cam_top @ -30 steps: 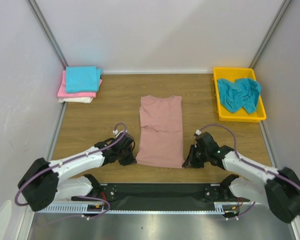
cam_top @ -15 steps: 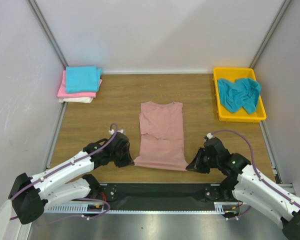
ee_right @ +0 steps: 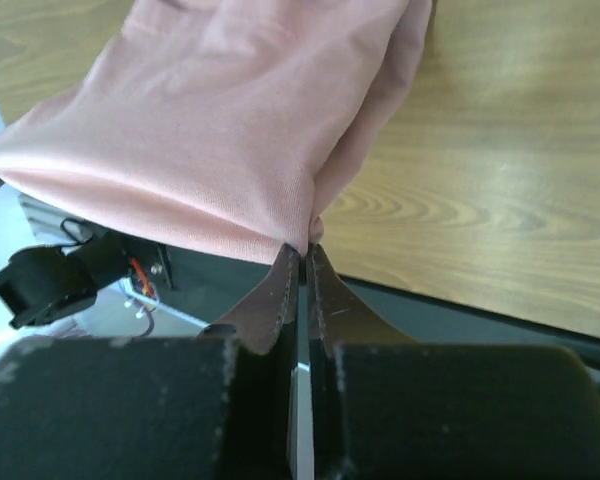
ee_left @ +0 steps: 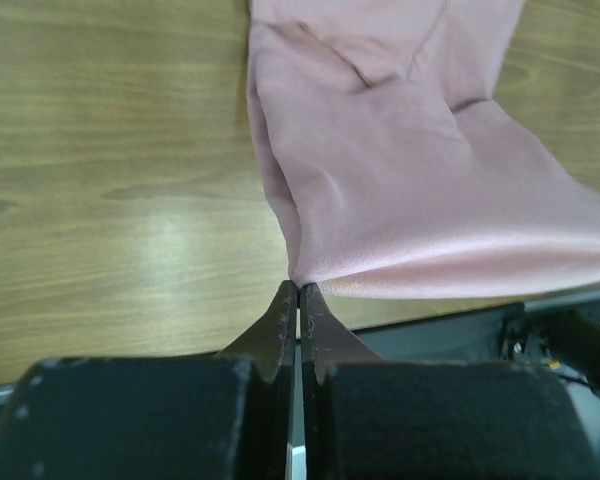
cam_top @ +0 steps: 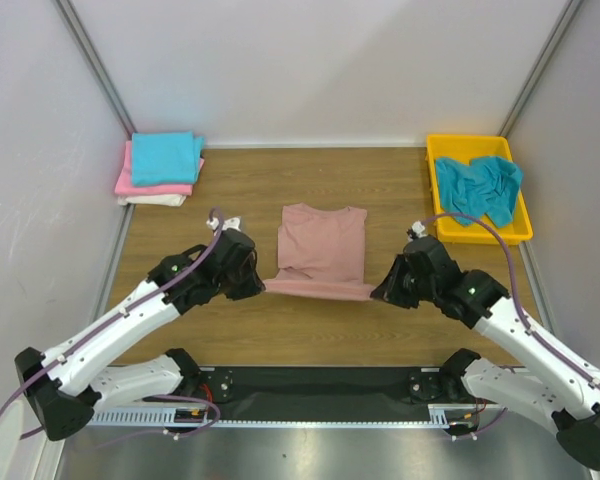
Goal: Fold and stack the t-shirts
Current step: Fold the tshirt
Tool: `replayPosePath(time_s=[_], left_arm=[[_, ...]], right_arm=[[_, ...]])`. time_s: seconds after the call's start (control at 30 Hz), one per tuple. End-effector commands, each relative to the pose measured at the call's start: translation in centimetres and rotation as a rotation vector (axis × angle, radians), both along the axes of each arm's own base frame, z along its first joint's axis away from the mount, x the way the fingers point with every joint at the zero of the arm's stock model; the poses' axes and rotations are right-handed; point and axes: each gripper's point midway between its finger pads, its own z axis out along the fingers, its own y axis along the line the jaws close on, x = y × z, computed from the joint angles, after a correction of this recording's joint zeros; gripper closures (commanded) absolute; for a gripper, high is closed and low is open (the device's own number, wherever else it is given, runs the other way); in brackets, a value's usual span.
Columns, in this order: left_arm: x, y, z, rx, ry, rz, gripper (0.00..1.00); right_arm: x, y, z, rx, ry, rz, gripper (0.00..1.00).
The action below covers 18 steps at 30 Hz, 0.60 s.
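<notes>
The dusty-pink t-shirt (cam_top: 323, 245) lay in the middle of the wooden table (cam_top: 230, 190), its collar end flat on the wood toward the far wall. Its near edge was held up off the surface and stretched between the two arms. The left gripper (cam_top: 258, 287) was pinched tight on the near-left corner of that edge. In the left wrist view its fingers (ee_left: 283, 318) were pressed together with only the tip of the cloth caught between them, and the fabric fanned away to the right above the table. The right gripper (cam_top: 377, 293) was clamped in the same way on the near-right corner. In the right wrist view its fingers (ee_right: 325, 290) met on a small nip of the hem, with the cloth billowing off to the left. Between the two grips the raised hem sagged slightly, forming a soft fold over the part that lay flat.

In the far-left corner sat a neat stack of folded shirts: a teal shirt (cam_top: 166, 157) on top, a bright pink shirt (cam_top: 140, 182) under it and a white shirt (cam_top: 152, 199) at the bottom. At the far right stood a yellow tray (cam_top: 480, 232) holding a crumpled teal shirt (cam_top: 477, 187), close beside the right arm.
</notes>
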Motion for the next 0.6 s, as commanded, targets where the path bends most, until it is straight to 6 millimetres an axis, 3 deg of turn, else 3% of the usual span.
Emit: replayPosePath(time_s=[0.0,0.07,0.2,0.37,0.57], left_arm=[[2.2,2.0,0.7,0.111,-0.052,0.035,1.00],[3.2,1.8,0.4,0.132,-0.045,0.033,1.00],[6.4,1.7,1.6,0.114,-0.089,0.071,1.00],[9.9,0.5,2.0,0.113,-0.118,0.057,1.00],[12.5,0.3,3.3,0.115,-0.145,0.074,1.00]], right_arm=[[2.7,-2.2,1.0,-0.146,-0.078,-0.032,1.00],[4.1,-2.3,1.3,-0.158,-0.089,-0.043,1.00],[7.2,-2.7,0.6,-0.209,-0.120,-0.037,1.00],[11.6,-3.6,2.0,-0.200,-0.185,-0.085,1.00],[14.7,-2.7,2.7,-0.210,-0.235,-0.056,1.00]])
